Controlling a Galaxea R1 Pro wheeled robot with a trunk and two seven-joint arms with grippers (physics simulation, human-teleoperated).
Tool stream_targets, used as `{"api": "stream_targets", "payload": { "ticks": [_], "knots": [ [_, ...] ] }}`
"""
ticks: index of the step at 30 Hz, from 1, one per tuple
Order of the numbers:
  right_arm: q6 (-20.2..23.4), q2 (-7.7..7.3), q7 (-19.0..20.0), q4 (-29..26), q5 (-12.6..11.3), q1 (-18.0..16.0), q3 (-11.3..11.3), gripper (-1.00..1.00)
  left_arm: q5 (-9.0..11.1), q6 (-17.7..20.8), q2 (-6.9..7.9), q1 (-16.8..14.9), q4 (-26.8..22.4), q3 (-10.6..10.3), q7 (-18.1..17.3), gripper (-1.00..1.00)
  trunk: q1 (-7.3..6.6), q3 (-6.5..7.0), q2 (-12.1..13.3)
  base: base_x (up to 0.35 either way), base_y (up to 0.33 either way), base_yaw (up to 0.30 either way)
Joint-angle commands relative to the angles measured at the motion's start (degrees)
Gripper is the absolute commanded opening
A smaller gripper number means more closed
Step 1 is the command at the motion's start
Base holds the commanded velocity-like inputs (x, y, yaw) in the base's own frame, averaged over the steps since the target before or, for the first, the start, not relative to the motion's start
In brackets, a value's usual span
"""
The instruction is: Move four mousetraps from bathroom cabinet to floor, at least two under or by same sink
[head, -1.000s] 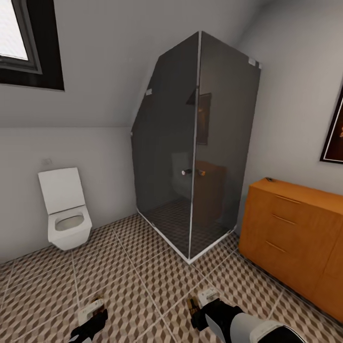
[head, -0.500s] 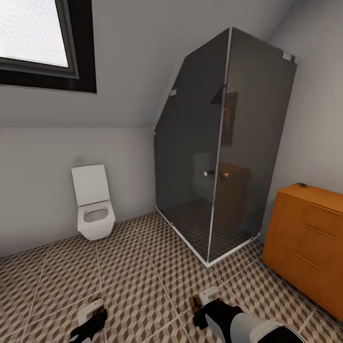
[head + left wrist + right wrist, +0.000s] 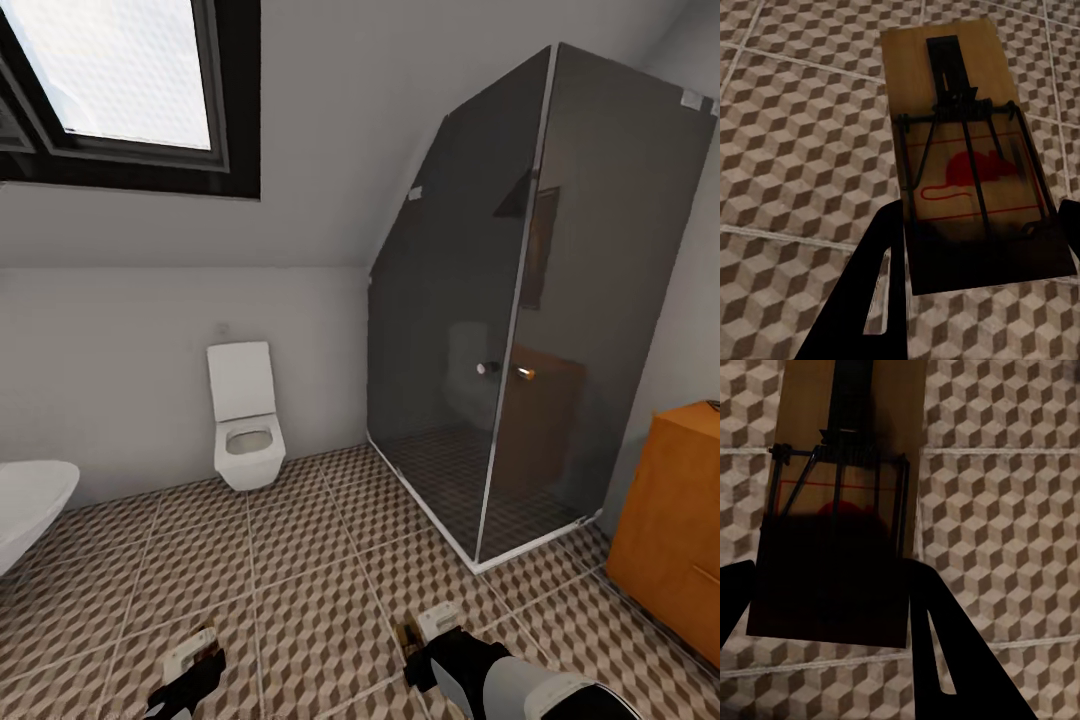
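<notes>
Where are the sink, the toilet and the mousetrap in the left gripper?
sink (image 3: 35, 495), head view, on its white outer rim.
toilet (image 3: 248, 445), head view, on the bowl's seat.
mousetrap (image 3: 967, 120), left wrist view, on the wooden base near its wire spring.

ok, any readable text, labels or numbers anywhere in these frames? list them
None readable.
Mousetrap in the left gripper: red mouse drawing inside a red outline, no lettering.
Mousetrap in the right gripper: red print, mostly shadowed, no words legible.
Toilet, cabinet: no markings visible.

Sink (image 3: 30, 505) left, toilet (image 3: 245, 420) centre (shower (image 3: 520, 320) beside), cabinet (image 3: 675, 540) right.
</notes>
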Motion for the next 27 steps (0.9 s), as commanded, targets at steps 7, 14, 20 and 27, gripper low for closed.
{"api": "stream_targets", "payload": {
  "ticks": [7,14,20,27],
  "knots": [
    [0.41,0.03,0.04,0.10,-0.24,-0.08,0.20,-1.00,-0.54,-0.15,-0.01,-0.04,0.01,0.39,0.35,-1.00,0.00,-0.07,-0.04,0.000,0.000,0.073],
    [0.56,0.03,0.04,0.10,-0.22,-0.08,0.18,-1.00,-0.58,-0.14,-0.01,-0.04,0.01,0.39,0.35,-1.00,0.00,-0.07,-0.04,0.000,0.000,0.193],
    [0.61,0.03,0.03,0.10,-0.23,-0.08,0.21,-1.00,-0.60,-0.15,-0.01,-0.04,0.00,0.39,0.35,-1.00,0.00,-0.07,-0.04,0.000,0.000,0.285],
    [0.64,0.03,0.03,0.10,-0.23,-0.08,0.22,-1.00,-0.56,-0.15,-0.01,-0.04,0.00,0.39,0.35,-1.00,0.00,-0.07,-0.04,0.000,0.000,0.298]
  ]
}}
